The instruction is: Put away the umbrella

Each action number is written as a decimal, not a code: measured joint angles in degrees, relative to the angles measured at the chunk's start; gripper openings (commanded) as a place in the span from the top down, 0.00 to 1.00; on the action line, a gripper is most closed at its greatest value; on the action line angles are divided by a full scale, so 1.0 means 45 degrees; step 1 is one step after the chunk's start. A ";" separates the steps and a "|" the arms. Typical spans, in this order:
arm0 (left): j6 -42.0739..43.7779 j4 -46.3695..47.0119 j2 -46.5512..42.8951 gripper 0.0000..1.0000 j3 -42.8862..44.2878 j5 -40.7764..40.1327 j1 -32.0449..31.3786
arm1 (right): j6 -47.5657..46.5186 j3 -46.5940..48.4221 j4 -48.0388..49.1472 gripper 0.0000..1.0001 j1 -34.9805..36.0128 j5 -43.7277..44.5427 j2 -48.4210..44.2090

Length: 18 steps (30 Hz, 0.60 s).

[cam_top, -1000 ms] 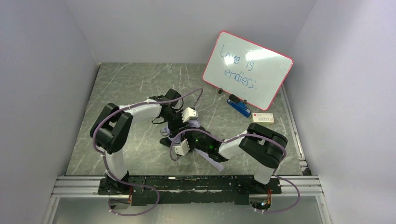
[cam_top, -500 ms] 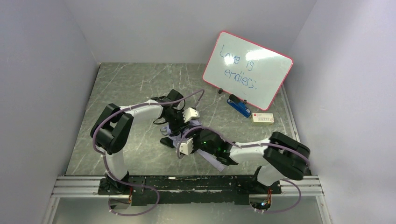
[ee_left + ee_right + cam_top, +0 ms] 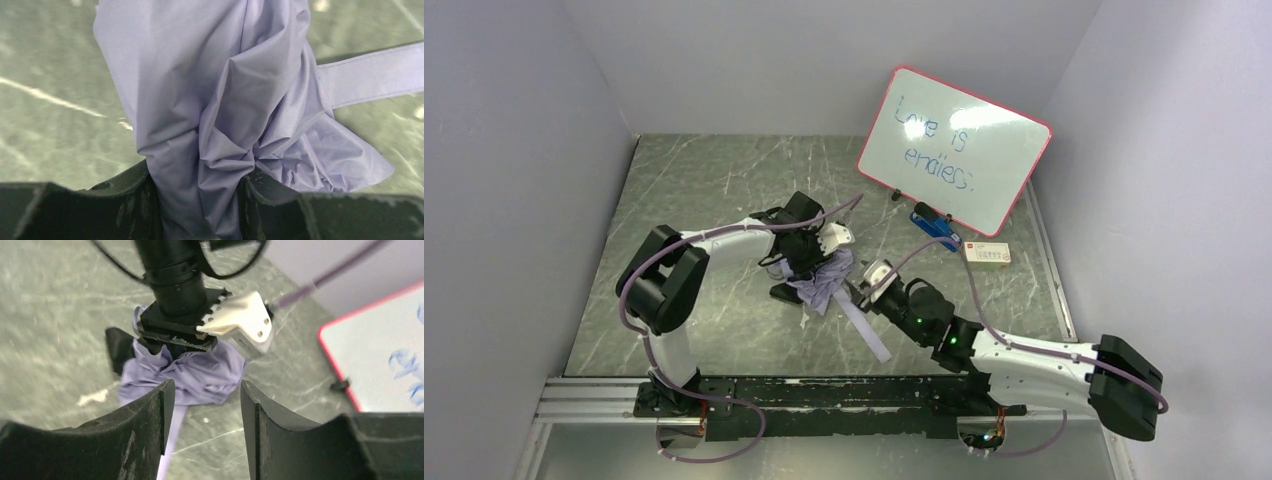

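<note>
My left tool (image 3: pixel 200 187) pinches the crumpled lavender folding umbrella (image 3: pixel 220 90); right tool (image 3: pixel 202 410) gapes empty. Right should bunch the loose folds first, then wrap the flat lavender strap (image 3: pixel 370 75).

Soft, even overhead light, glare on the whiteboard (image 3: pixel 954 150), right wrist view smeared with motion blur.

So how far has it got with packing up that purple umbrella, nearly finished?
Done: the umbrella is collapsed into a crumpled bundle. In hand: the left gripper pinches its gathered fabric, while the right gripper hangs open and empty beside it. To do: the strap lies loose and unwrapped, so the bundle is not yet bound up. I'd say roughly midway.
</note>
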 measured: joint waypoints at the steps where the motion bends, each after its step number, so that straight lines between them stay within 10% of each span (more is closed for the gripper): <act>1: -0.0092 0.0272 0.0010 0.95 0.0000 -0.0379 0.0000 | 0.1049 0.0121 -0.0296 0.48 0.0005 0.0520 -0.0238; 9: -0.0539 0.1996 0.0525 0.95 0.0296 -0.3230 -0.0126 | 0.8908 0.2497 -0.4833 0.49 -0.0039 0.3857 0.0107; 18: -0.0418 0.3002 0.1549 0.95 0.1039 -0.6271 -0.1059 | 1.3270 0.4648 -0.9530 0.56 -0.2569 0.3813 0.1841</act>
